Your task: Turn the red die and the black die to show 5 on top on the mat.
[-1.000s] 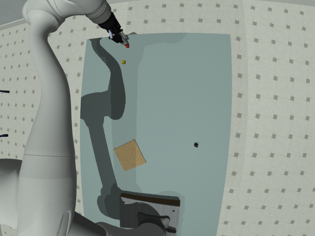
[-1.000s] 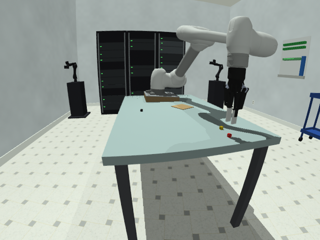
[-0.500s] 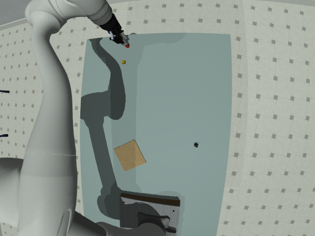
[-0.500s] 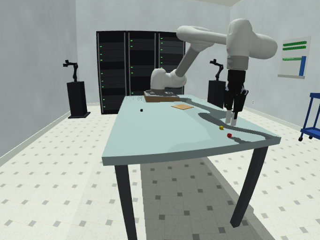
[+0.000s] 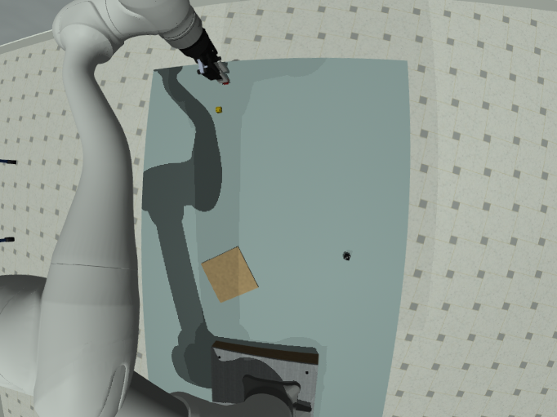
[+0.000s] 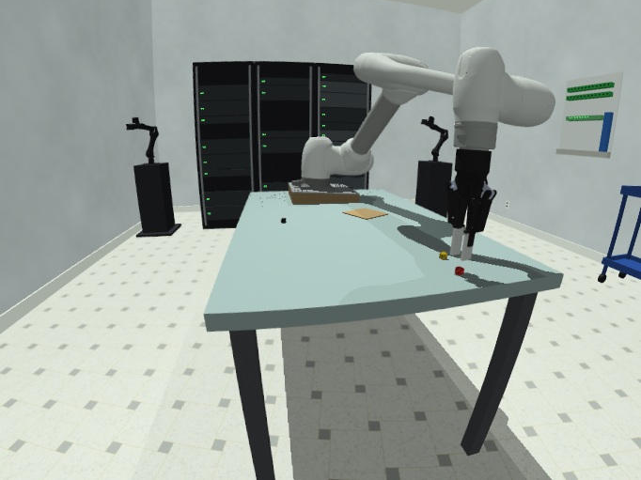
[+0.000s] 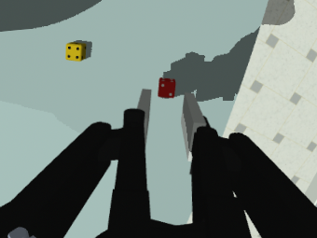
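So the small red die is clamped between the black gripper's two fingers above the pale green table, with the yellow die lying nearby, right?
Not quite. The small red die is not clamped: in the wrist view it lies on the pale green table just beyond the tips of the black gripper, whose narrowed fingers hold nothing. The yellow die does lie nearby.

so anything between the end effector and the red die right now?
Nothing. In the wrist view only bare table lies between the end effector and the red die. The yellow die sits off to the side.
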Robot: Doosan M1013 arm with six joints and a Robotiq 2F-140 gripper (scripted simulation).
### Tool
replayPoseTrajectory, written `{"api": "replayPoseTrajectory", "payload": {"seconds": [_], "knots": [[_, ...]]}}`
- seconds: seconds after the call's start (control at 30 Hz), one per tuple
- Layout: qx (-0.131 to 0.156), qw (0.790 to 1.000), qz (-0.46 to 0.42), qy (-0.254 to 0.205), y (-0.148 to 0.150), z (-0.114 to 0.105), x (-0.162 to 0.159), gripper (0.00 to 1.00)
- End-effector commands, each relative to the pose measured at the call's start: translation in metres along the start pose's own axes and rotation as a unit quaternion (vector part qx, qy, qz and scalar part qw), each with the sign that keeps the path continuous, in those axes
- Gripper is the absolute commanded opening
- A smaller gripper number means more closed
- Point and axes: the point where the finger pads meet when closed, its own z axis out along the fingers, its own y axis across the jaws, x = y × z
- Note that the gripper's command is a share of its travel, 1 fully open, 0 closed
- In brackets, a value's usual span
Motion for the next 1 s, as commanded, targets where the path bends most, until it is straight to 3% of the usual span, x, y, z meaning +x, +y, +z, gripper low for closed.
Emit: {"api": "replayPoseTrajectory", "payload": {"seconds": [0.0,0.37,0.97], "knots": [[0.0,1.0,0.0,0.0,0.0,0.004,0.0,0.27],[0.0,1.0,0.0,0.0,0.0,0.017,0.0,0.27],[0.0,1.0,0.0,0.0,0.0,0.021,0.0,0.27]]}}
